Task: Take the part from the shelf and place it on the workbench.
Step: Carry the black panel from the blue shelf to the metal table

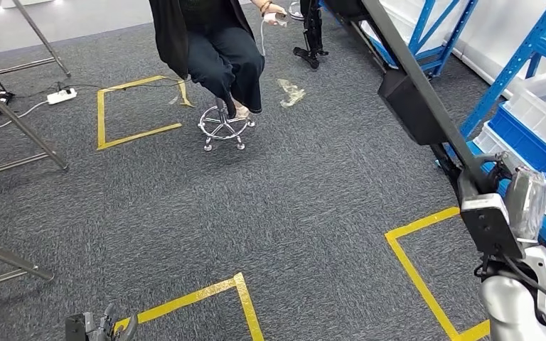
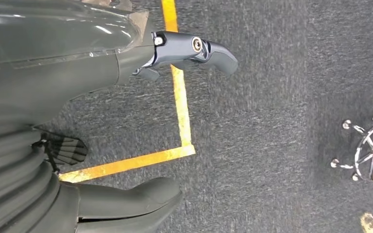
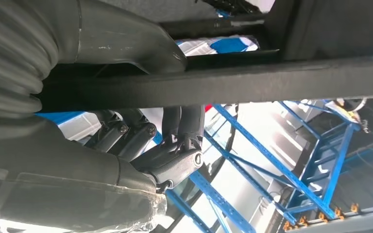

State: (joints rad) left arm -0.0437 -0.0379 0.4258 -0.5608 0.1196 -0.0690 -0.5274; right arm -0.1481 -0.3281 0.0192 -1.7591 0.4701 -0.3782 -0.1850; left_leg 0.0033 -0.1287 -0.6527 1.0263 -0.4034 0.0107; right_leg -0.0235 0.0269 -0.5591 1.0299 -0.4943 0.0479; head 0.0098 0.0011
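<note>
Head view puts the blue shelf [image 1: 519, 67] beside your right hand [image 3: 141, 145], whose fingers wrap the long dark part [image 1: 426, 106]. Carry it level and clear of the uprights. Your left hand [image 2: 126, 121] hangs low, fingers apart, holding nothing.

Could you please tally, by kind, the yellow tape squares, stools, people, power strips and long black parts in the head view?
Yellow tape squares: 3
Stool: 1
Person: 1
Power strip: 1
Long black part, held by the right robot hand: 1
Total: 7
</note>
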